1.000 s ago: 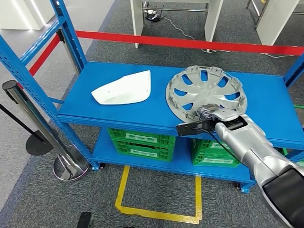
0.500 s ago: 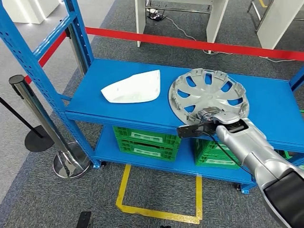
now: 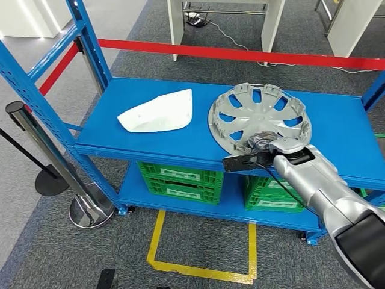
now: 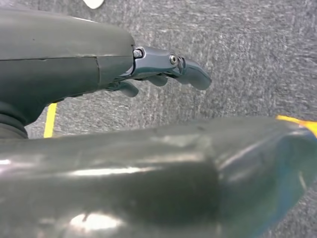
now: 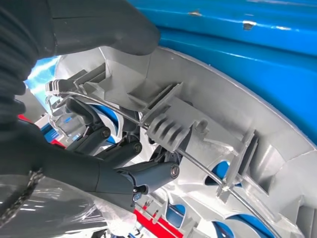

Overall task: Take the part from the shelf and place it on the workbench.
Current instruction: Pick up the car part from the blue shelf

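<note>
A silver hubcap (image 3: pixel 260 114) lies on the top of the blue shelf (image 3: pixel 335 132), right of centre. My right hand (image 3: pixel 261 144) is at its near rim. In the right wrist view the thumb (image 5: pixel 112 25) lies over the outside of the hubcap (image 5: pixel 224 114) rim and the dark fingers (image 5: pixel 149 173) curl inside it, gripping the rim. A white curved part (image 3: pixel 156 111) lies on the shelf to the left, untouched. My left hand (image 4: pixel 164 69) hangs over the grey carpet with its fingers stretched out, holding nothing.
Green crates (image 3: pixel 181 180) sit on the lower shelf. Blue uprights (image 3: pixel 88 42) frame the shelf's left end, with a chrome stanchion (image 3: pixel 86 208) beside them. Red barrier tape (image 3: pixel 236 55) runs behind the shelf. A yellow floor marking (image 3: pixel 200 268) lies in front.
The whole picture swayed to the right and back, so the camera moved. My right hand stays at the hubcap's near rim, and the hubcap keeps its place on the shelf.
</note>
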You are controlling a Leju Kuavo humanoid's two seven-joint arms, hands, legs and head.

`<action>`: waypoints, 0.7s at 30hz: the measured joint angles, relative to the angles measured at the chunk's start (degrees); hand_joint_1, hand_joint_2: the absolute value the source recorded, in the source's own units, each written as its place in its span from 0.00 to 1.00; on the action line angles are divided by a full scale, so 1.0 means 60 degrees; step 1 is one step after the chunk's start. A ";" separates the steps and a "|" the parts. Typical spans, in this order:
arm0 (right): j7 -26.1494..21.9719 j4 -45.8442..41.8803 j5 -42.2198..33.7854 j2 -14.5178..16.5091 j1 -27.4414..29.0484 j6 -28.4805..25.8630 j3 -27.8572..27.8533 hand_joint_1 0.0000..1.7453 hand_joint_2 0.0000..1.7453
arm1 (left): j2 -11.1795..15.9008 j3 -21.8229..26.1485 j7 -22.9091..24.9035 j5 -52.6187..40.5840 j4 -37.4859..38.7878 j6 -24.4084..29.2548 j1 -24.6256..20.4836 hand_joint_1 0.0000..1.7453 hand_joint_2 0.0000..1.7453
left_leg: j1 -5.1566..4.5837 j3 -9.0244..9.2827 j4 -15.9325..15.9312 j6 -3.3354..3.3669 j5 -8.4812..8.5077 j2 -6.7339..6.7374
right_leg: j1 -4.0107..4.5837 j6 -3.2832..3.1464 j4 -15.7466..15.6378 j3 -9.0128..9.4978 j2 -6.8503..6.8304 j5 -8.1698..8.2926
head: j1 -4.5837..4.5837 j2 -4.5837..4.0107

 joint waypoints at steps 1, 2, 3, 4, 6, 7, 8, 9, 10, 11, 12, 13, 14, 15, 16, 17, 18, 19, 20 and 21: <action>0.0005 -0.0053 -0.0034 -0.0007 -0.0001 -0.0017 0.0011 1.00 1.00 | 0.0005 0.0010 -0.0057 0.0025 0.0000 -0.0064 0.0002 0.00 1.00 | -0.0001 0.0270 -0.0605 0.0037 0.0375 0.0000 | 0.0000 0.0009 0.0005 0.0003 0.0006 -0.0006 | -0.0001 0.0000; 0.0009 -0.0107 -0.0068 -0.0019 -0.0003 -0.0037 0.0015 1.00 1.00 | 0.0009 0.0020 -0.0110 0.0049 0.0000 -0.0124 0.0000 0.00 1.00 | -0.0011 0.0557 -0.1230 0.0081 0.0667 -0.0002 | 0.0014 0.0028 0.0014 -0.0002 0.0013 -0.0011 | 0.0003 0.0000; 0.0022 -0.0160 -0.0103 -0.0036 -0.0004 -0.0064 0.0016 1.00 1.00 | 0.0012 0.0031 -0.0158 0.0067 0.0000 -0.0170 -0.0001 0.00 1.00 | -0.0021 0.0790 -0.1760 0.0128 0.0846 -0.0003 | 0.0031 0.0058 0.0026 -0.0022 0.0024 -0.0012 | 0.0005 0.0000; 0.0057 -0.0220 -0.0142 -0.0060 -0.0005 -0.0103 0.0016 1.00 1.00 | 0.0016 0.0038 -0.0195 0.0083 0.0000 -0.0200 -0.0003 0.00 1.00 | -0.0033 0.0902 -0.2061 0.0171 0.0895 -0.0003 | 0.0047 0.0101 0.0036 -0.0060 0.0030 -0.0002 | 0.0010 0.0000; 0.0130 -0.0344 -0.0218 -0.0108 0.0002 -0.0182 0.0016 1.00 1.00 | 0.0019 0.0046 -0.0237 0.0095 0.0000 -0.0223 0.0003 0.00 1.00 | -0.0052 0.0916 -0.2231 0.0251 0.0843 -0.0006 | 0.0056 0.0210 0.0024 -0.0127 0.0039 0.0037 | 0.0013 0.0000; 0.0158 -0.0405 -0.0244 -0.0143 0.0006 -0.0211 0.0016 1.00 1.00 | 0.0020 0.0050 -0.0248 0.0098 0.0000 -0.0223 0.0010 0.00 1.00 | -0.0038 0.0912 -0.2267 0.0305 0.0861 -0.0003 | 0.0042 0.0266 0.0024 -0.0176 0.0037 0.0026 | 0.0015 0.0000; 0.0164 -0.0456 -0.0263 -0.0177 0.0005 -0.0231 0.0016 1.00 1.00 | 0.0019 0.0057 -0.0258 0.0100 0.0000 -0.0226 0.0015 0.00 1.00 | -0.0025 0.0926 -0.2312 0.0358 0.0887 -0.0001 | 0.0032 0.0313 0.0098 -0.0236 0.0037 -0.0049 | 0.0020 0.0000; 0.0164 -0.0503 -0.0283 -0.0207 0.0000 -0.0254 0.0016 1.00 1.00 | 0.0018 0.0065 -0.0270 0.0109 0.0000 -0.0236 0.0013 0.00 1.00 | -0.0007 0.0943 -0.2358 0.0417 0.0913 0.0002 | 0.0026 0.0349 0.0337 -0.0361 0.0039 -0.0215 | 0.0031 0.0000; 0.0166 -0.0546 -0.0303 -0.0234 0.0003 -0.0286 0.0016 1.00 1.00 | 0.0018 0.0073 -0.0281 0.0123 0.0000 -0.0249 0.0006 0.00 1.00 | 0.0004 0.0955 -0.2383 0.0461 0.0926 0.0006 | 0.0019 0.0371 0.0801 -0.0592 0.0040 -0.0475 | 0.0039 0.0000; 0.0167 -0.0592 -0.0322 -0.0250 0.0014 -0.0326 0.0016 1.00 1.00 | 0.0018 0.0080 -0.0294 0.0139 0.0000 -0.0272 -0.0002 0.00 1.00 | -0.0002 0.0952 -0.2384 0.0488 0.0923 0.0007 | 0.0020 0.0389 0.1435 -0.0878 0.0041 -0.0768 | 0.0046 0.0000; 0.0169 -0.0639 -0.0339 -0.0266 0.0033 -0.0367 0.0016 1.00 1.00 | 0.0018 0.0087 -0.0305 0.0159 0.0000 -0.0296 -0.0006 0.00 1.00 | -0.0005 0.0951 -0.2378 0.0509 0.0917 0.0005 | 0.0018 0.0407 0.2089 -0.1187 0.0041 -0.1015 | 0.0050 0.0000; 0.0173 -0.0683 -0.0350 -0.0285 0.0053 -0.0397 0.0016 1.00 1.00 | 0.0018 0.0095 -0.0313 0.0176 0.0000 -0.0324 -0.0002 0.00 1.00 | -0.0007 0.0954 -0.2372 0.0520 0.0908 -0.0001 | 0.0012 0.0426 0.2569 -0.1427 0.0040 -0.1126 | 0.0051 0.0000; 0.0181 -0.0723 -0.0357 -0.0309 0.0062 -0.0416 0.0015 1.00 1.00 | 0.0018 0.0101 -0.0318 0.0188 0.0000 -0.0354 0.0006 0.00 1.00 | -0.0006 0.0960 -0.2362 0.0524 0.0896 -0.0013 | 0.0004 0.0441 0.2714 -0.1520 0.0039 -0.1056 | 0.0055 0.0000; 0.0196 -0.0762 -0.0362 -0.0332 0.0059 -0.0423 0.0014 1.00 1.00 | 0.0017 0.0107 -0.0322 0.0199 0.0000 -0.0374 0.0015 0.00 1.00 | -0.0001 0.0972 -0.2345 0.0518 0.0877 -0.0028 | -0.0009 0.0451 0.2482 -0.1436 0.0036 -0.0815 | 0.0056 0.0000; 0.0217 -0.0803 -0.0366 -0.0353 0.0049 -0.0423 0.0010 1.00 1.00 | 0.0017 0.0110 -0.0329 0.0203 0.0000 -0.0389 0.0022 0.00 1.00 | 0.0006 0.0986 -0.2318 0.0492 0.0845 -0.0042 | -0.0025 0.0460 0.1920 -0.1192 0.0031 -0.0449 | 0.0056 0.0000; 0.0240 -0.0841 -0.0370 -0.0372 0.0034 -0.0430 0.0006 1.00 1.00 | 0.0019 0.0113 -0.0337 0.0205 0.0000 -0.0395 0.0024 0.00 1.00 | 0.0002 0.0988 -0.2285 0.0447 0.0803 -0.0052 | -0.0035 0.0466 0.1304 -0.0900 0.0026 -0.0167 | 0.0056 0.0000; 0.0259 -0.0880 -0.0373 -0.0383 0.0019 -0.0440 0.0004 1.00 1.00 | 0.0022 0.0115 -0.0346 0.0208 0.0000 -0.0395 0.0019 0.00 1.00 | -0.0015 0.0968 -0.2226 0.0396 0.0763 -0.0056 | -0.0038 0.0452 0.0732 -0.0621 0.0030 0.0016 | 0.0055 0.0000; 0.0275 -0.0913 -0.0374 -0.0390 0.0011 -0.0453 0.0003 1.00 1.00 | 0.0025 0.0116 -0.0354 0.0209 0.0000 -0.0395 0.0015 0.00 1.00 | -0.0034 0.0935 -0.2187 0.0341 0.0743 -0.0056 | -0.0034 0.0419 0.0379 -0.0442 0.0035 0.0084 | 0.0053 0.0000; 0.0286 -0.0938 -0.0374 -0.0393 0.0009 -0.0464 0.0003 1.00 1.00 | 0.0029 0.0117 -0.0358 0.0211 0.0000 -0.0395 0.0014 0.00 1.00 | -0.0055 0.0898 -0.2159 0.0299 0.0740 -0.0053 | -0.0020 0.0371 0.0267 -0.0378 0.0046 0.0033 | 0.0058 0.0000; 0.0293 -0.0958 -0.0374 -0.0396 0.0015 -0.0467 0.0003 1.00 1.00 | 0.0030 0.0118 -0.0361 0.0213 0.0000 -0.0395 0.0016 0.00 1.00 | -0.0063 0.0875 -0.2139 0.0268 0.0748 -0.0049 | -0.0008 0.0309 0.0228 -0.0366 0.0057 0.0014 | 0.0056 0.0000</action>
